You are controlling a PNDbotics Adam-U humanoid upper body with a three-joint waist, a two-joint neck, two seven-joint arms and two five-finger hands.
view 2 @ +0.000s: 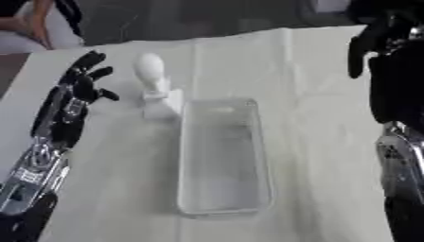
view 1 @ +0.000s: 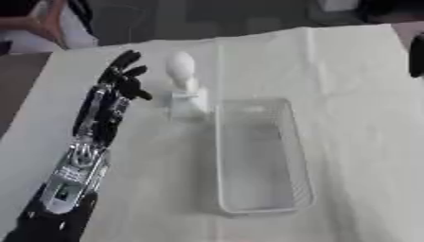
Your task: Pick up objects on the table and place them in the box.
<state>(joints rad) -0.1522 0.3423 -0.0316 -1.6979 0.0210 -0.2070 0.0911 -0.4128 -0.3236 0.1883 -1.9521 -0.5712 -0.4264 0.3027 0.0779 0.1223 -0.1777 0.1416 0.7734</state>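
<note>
Fingers of the left hand (view 1: 120,87) spread, holding nothing, beside a white, perhaps bulb-shaped object (view 1: 184,85); curl round its neck, then lift into the white box (view 1: 258,208).

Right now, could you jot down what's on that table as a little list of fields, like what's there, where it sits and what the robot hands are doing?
surface: table under a white cloth
box: white plastic box, long, nothing visible inside
object: white object, rounded top on a blocky base, standing just beyond the box's far left corner
left robot hand: left robot hand, fingers spread open, beside the white object, not touching it
right robot hand: right robot hand, raised at the table's right edge, dark, finger pose unclear
task state: white object not yet in the box
</note>
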